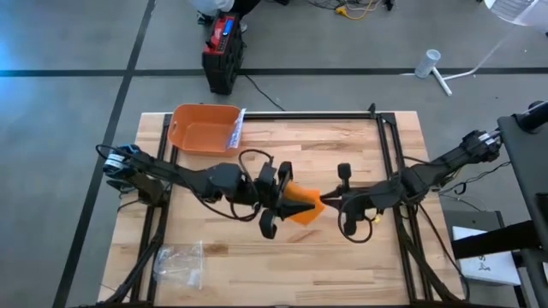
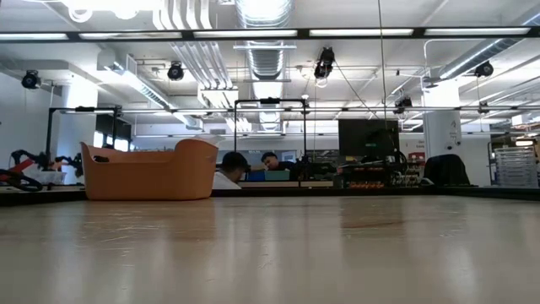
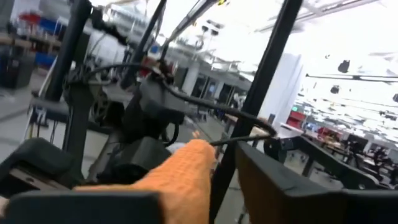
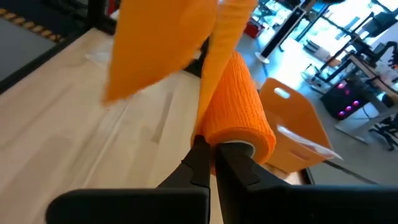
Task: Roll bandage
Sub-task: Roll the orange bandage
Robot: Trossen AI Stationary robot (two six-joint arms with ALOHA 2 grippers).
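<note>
Right pincer (image 4: 211, 155) clamps the orange bandage roll (image 4: 236, 112); left pincer (image 1: 278, 201) seems slightly parted around its loose end.

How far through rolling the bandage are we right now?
Partly done: a wound roll of orange bandage sits clamped in the right end effector, held above the table. In hand: the left end effector meets the loose end at centre. Left: a loose tail remains unrolled.
</note>
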